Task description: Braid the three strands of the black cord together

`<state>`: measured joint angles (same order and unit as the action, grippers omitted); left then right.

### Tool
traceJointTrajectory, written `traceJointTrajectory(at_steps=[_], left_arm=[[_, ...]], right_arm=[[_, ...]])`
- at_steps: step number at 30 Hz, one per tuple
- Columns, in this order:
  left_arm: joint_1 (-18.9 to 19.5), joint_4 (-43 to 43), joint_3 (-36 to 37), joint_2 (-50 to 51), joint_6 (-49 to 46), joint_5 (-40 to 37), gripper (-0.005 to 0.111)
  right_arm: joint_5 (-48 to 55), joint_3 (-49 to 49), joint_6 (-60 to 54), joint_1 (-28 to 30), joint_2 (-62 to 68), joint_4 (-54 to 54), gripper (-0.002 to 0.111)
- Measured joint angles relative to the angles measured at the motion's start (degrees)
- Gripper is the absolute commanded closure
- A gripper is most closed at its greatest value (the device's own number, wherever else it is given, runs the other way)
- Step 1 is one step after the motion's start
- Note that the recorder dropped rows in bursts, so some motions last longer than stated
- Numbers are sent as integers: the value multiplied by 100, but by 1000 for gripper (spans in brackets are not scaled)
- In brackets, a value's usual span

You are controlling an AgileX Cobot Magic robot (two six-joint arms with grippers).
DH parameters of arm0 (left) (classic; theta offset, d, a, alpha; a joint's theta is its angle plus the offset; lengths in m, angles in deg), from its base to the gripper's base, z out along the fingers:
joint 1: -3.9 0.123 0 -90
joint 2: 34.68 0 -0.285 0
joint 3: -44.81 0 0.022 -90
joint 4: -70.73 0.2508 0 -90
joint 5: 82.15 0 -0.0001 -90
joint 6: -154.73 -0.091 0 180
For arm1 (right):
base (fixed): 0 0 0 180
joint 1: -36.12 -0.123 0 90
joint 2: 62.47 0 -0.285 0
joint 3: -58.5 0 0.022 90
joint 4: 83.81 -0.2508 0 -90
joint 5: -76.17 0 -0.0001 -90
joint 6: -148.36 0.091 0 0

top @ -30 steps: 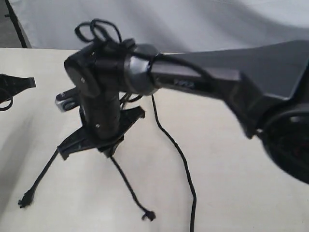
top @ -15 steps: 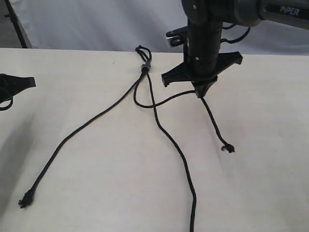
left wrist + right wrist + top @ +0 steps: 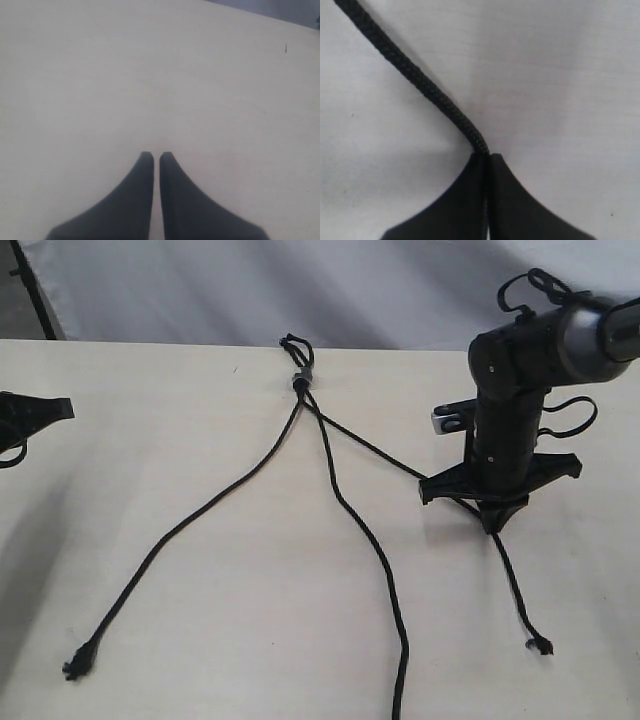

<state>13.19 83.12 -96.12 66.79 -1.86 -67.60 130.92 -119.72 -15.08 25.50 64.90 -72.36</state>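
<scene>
The black cord fans out from its knot, small loop and grey band (image 3: 299,368) at the back of the pale table (image 3: 200,620). The left strand (image 3: 190,518) runs to a knotted end (image 3: 76,668) at the front left. The middle strand (image 3: 370,540) runs off the front edge. The right strand (image 3: 375,447) is pulled straight to my right gripper (image 3: 492,523), which is shut on it; its tail (image 3: 515,590) ends in a knot (image 3: 541,645). In the right wrist view the strand (image 3: 415,80) enters the shut right gripper (image 3: 486,156). My left gripper (image 3: 156,155) is shut on nothing over bare table, with part of it (image 3: 30,418) at the left edge.
A grey backdrop (image 3: 300,290) stands behind the table's far edge. A dark post (image 3: 30,290) leans at the back left. The right arm's thicker cables (image 3: 535,290) loop above its wrist.
My right gripper has carried its strand from the left, across the middle one, to the right. That strand is now pulled straight from the knot. The left arm has not moved.
</scene>
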Motion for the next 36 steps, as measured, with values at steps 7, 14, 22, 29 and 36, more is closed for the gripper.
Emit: traceJointTrajectory(at_steps=[7, 14, 22, 29, 36], left_arm=[[0, 0, 0, 0, 13, 0, 101], [0, 0, 0, 0, 13, 0, 101], [-11, 0, 0, 0, 25, 0, 101], [-910, 181, -183, 0, 277, -428, 101], [-3248, 339, -1439, 114, 412, -3044, 100]], right_arm=[[-32, 24, 0, 0, 0, 0, 108], [-52, 51, 794, -126, 0, 573, 80], [46, 79, 1343, -252, -11, 1073, 35], [141, 2, 1199, -257, -654, 1103, 84], [372, -38, 1237, -96, -2206, 1751, 108]])
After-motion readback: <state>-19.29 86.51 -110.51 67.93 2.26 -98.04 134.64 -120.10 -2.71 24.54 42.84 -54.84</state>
